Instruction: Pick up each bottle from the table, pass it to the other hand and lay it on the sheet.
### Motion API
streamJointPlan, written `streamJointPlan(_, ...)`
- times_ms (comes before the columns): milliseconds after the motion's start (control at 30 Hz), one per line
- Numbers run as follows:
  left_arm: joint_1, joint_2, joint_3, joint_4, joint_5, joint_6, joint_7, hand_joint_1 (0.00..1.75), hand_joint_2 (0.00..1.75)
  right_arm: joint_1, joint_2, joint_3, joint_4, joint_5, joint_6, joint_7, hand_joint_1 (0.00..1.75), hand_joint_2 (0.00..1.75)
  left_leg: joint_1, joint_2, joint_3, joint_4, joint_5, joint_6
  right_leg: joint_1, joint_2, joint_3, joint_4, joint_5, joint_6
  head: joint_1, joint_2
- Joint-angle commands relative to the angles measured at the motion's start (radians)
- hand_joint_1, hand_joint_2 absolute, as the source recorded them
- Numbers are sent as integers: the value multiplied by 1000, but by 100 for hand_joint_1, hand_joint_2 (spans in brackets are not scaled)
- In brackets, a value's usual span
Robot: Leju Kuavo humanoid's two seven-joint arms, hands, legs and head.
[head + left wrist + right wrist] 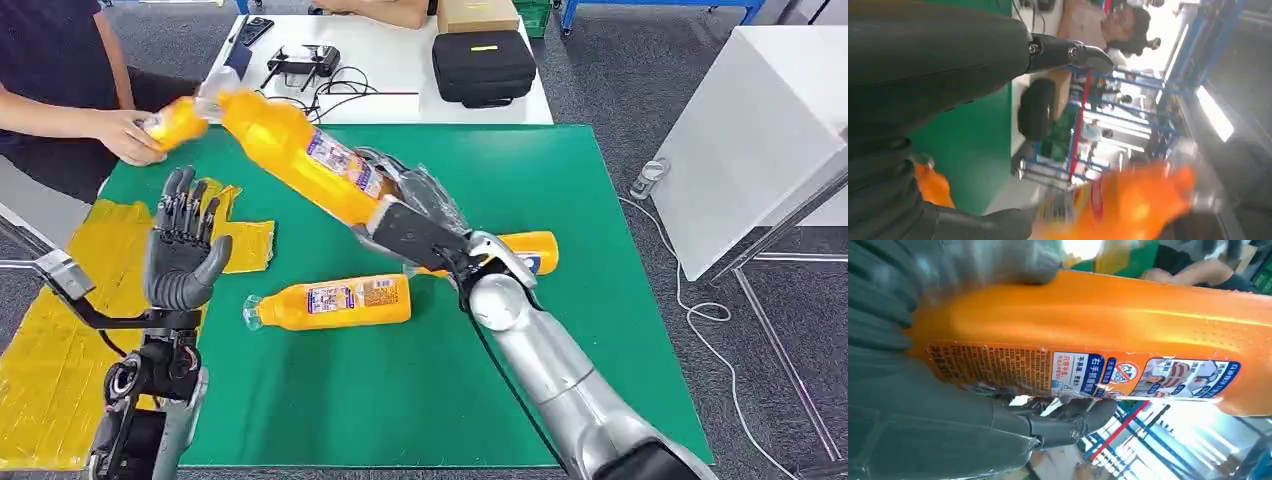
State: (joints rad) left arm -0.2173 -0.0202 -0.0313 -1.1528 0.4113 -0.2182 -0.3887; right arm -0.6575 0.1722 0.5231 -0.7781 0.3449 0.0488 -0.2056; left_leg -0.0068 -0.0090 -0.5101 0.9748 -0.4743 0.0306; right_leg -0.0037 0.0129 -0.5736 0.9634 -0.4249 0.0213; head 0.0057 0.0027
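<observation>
My right hand (415, 205) grips an orange bottle (300, 150) by its lower end and holds it tilted above the green table, neck toward the far left. Up close the bottle's label (1083, 372) shows, with my dark fingers (1068, 422) under it. My left hand (185, 250) stands upright and open at the table's left edge, apart from the bottle, which appears as an orange blur (1128, 205). A second orange bottle (330, 303) lies on the table's middle. A third (530, 250) lies behind my right wrist. The yellow sheet (60, 330) lies at the left.
A person's hand (125, 135) at the far left holds another orange bottle (178, 122) over the sheet's far end. Beyond the green mat (560, 180) a white table carries a black case (483, 65), a controller (303, 62) and cables. A white box (760, 130) stands right.
</observation>
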Motion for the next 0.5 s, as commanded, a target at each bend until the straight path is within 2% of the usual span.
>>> streamJointPlan(33,-124,-12,-108,107,19,22,4,0,175,-148,156,146,286,66,-39,27,175,175,2,0,1,1,-1,-3,2,-1,2,1,-1,-1,0,0)
streamJointPlan(167,-148,-13,-138,138,73,-33,20,0,175,-145,177,204,287,92,-70,42,175,175,3,1,2,0,-1,-2,3,-1,2,1,-1,0,0,0)
streamJointPlan(300,-174,-22,-179,162,158,-105,66,0,175,-152,177,297,255,43,-88,71,175,175,2,-2,0,1,-1,-2,3,-3,2,1,-1,0,0,0)
streamJointPlan(500,-202,-28,-173,166,168,-84,71,0,175,-88,177,467,188,-1,-111,107,175,175,2,-1,0,1,-1,-2,3,-3,2,0,-1,0,0,0)
